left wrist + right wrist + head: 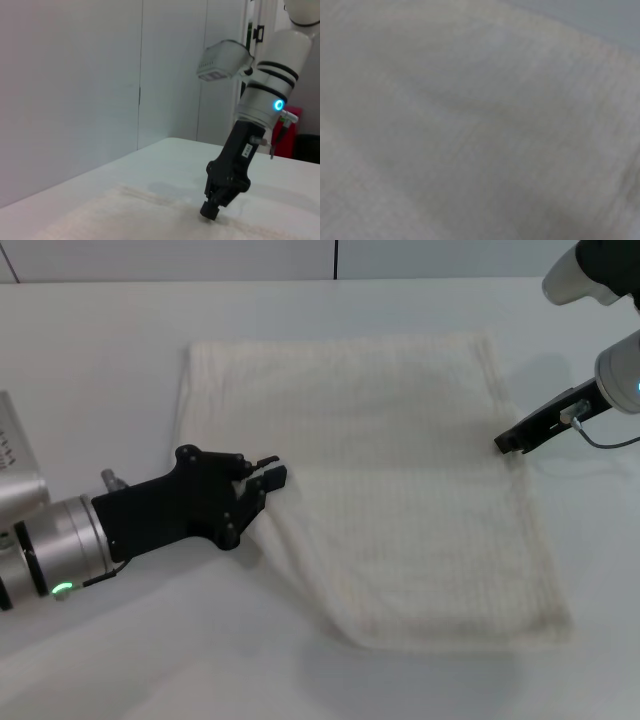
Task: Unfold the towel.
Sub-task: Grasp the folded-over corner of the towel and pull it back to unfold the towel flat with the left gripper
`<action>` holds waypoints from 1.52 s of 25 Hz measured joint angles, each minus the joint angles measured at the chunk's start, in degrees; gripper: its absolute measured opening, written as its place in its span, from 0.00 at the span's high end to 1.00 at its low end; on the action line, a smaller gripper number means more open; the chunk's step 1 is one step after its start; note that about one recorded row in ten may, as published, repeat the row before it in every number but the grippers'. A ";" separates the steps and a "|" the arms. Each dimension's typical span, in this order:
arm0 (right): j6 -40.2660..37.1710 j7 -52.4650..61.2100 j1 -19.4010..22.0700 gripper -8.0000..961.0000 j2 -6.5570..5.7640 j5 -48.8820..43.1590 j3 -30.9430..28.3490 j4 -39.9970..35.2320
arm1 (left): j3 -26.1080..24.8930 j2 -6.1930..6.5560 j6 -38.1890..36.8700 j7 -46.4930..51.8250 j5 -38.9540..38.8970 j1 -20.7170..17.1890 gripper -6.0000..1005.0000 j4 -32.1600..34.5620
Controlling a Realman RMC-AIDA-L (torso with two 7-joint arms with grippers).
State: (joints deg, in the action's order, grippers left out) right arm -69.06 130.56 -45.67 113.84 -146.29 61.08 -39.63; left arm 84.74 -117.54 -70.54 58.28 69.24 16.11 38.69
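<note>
Big cream-white ribbed cloth towel (400, 490) flat on white desk (100, 340). Left gripper (268, 476) fingers pinch its left edge; right gripper (508, 443) at right edge, fingers can't tell.

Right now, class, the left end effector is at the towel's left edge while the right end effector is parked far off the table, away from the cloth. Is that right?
Not quite. The head view shows the right end effector down at the towel's right edge, not parked away. The left end effector is indeed at the left edge.
</note>
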 joint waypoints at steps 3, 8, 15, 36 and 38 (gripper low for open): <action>-0.02 0.46 -0.07 0.99 -0.10 -0.02 -0.01 -0.01 | -1.46 -0.23 -1.47 -1.17 0.00 -0.72 0.94 -1.19; -0.03 0.62 -0.12 0.99 -0.19 -0.05 0.00 -0.01 | -3.74 -0.34 -4.05 -2.37 -0.17 -1.54 0.94 -2.22; -0.04 0.68 -0.30 0.99 -0.20 -0.06 0.00 -0.01 | -6.85 -0.31 -8.61 -6.89 -0.26 -2.80 0.93 -4.16; -0.10 1.36 -0.23 0.99 -0.09 -0.32 0.11 0.47 | -11.86 -0.65 -14.74 -15.54 -0.86 -2.70 0.93 -11.91; -0.07 1.37 -0.14 0.99 -0.04 -0.32 0.19 0.48 | -11.88 -0.67 -14.93 -15.56 -0.87 -2.68 0.93 -11.93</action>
State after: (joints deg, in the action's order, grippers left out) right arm -69.12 131.93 -45.81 113.79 -146.61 61.27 -39.15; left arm 72.86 -118.21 -85.47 42.72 68.37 13.44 26.76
